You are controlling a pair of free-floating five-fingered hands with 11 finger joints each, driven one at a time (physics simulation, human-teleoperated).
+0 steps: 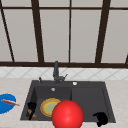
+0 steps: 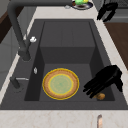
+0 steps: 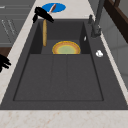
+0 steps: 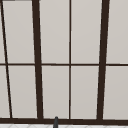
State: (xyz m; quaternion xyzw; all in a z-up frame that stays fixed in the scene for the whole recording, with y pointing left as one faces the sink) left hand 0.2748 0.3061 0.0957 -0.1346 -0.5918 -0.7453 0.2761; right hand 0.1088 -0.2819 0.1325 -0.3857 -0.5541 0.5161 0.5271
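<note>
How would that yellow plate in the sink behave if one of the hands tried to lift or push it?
The yellow plate lies flat on the sink basin floor, so it would probably slide rather than tip or roll. Its low rim leaves little to grip, so the left hand beside it might struggle to get fingers under. It looks rigid, likely breakable if dropped.

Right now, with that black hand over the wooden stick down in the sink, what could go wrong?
The left hand is over a wooden stick that leans at the left side of the sink basin, close to the yellow plate. If the stick swings, it might knock the plate. If the hand bumps it, the stick could fall into the basin. The right hand hangs by the sink's front right corner, and the red ball hides part of the front view, so a bump there may go unseen.
</note>
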